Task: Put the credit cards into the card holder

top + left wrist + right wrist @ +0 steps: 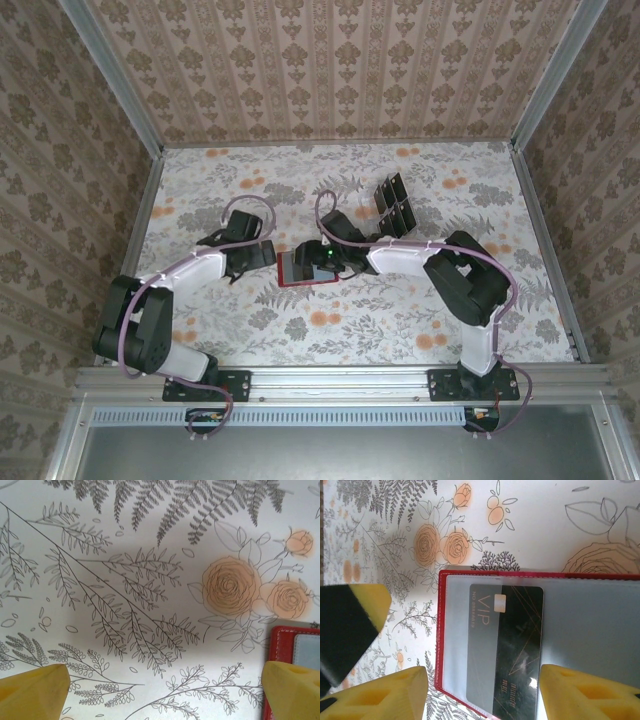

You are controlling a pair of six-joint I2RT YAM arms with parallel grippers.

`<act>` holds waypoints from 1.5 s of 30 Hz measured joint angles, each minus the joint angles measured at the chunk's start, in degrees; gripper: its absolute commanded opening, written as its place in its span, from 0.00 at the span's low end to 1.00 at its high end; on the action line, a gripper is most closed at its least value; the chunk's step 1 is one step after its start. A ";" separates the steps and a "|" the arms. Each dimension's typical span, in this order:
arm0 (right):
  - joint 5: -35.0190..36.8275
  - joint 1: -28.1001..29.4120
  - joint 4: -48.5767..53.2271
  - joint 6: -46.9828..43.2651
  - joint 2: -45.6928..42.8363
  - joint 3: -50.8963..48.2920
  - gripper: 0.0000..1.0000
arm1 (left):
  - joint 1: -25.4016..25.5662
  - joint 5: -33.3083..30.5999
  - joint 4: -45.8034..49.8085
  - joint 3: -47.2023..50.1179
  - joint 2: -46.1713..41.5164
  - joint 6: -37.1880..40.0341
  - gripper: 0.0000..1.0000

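Observation:
The red card holder [292, 269] lies open on the flowered table between my two grippers. From the right wrist, its red rim [438, 645] frames a pale grey-blue pocket, and a dark credit card [512, 650] marked VIP lies partly slid under that pocket. My right gripper [485, 700] hangs just above, open, its yellow fingers [395, 695] either side of the card; from above it [320, 262] covers the holder's right part. My left gripper [165, 695] is open over bare table, with the holder's corner [295, 645] by its right finger; from above it [266, 256] sits left of the holder.
A clear slotted rack [395, 205] with several dark cards standing in it is at the back, right of centre. Patterned walls close in the table on three sides. My left gripper's black and yellow finger [350, 615] shows left of the holder.

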State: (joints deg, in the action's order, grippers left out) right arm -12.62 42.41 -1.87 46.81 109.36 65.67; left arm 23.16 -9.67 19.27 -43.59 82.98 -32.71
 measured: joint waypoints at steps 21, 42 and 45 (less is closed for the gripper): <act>6.47 0.02 18.86 -9.64 6.27 11.41 0.07 | 2.05 2.01 -1.95 2.34 2.40 -0.02 1.00; 5.86 1.11 18.78 -9.55 9.03 13.99 0.06 | 3.89 -0.31 -2.60 2.34 4.42 -0.07 1.00; 5.49 1.31 18.75 -9.51 9.27 14.23 0.06 | 3.96 -0.50 -2.71 2.34 4.46 -0.07 1.00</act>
State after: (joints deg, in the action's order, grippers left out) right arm -7.14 43.72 16.88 37.30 118.63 79.90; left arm 27.11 -10.17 16.56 -41.25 87.44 -32.77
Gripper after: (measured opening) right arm 0.068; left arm 0.997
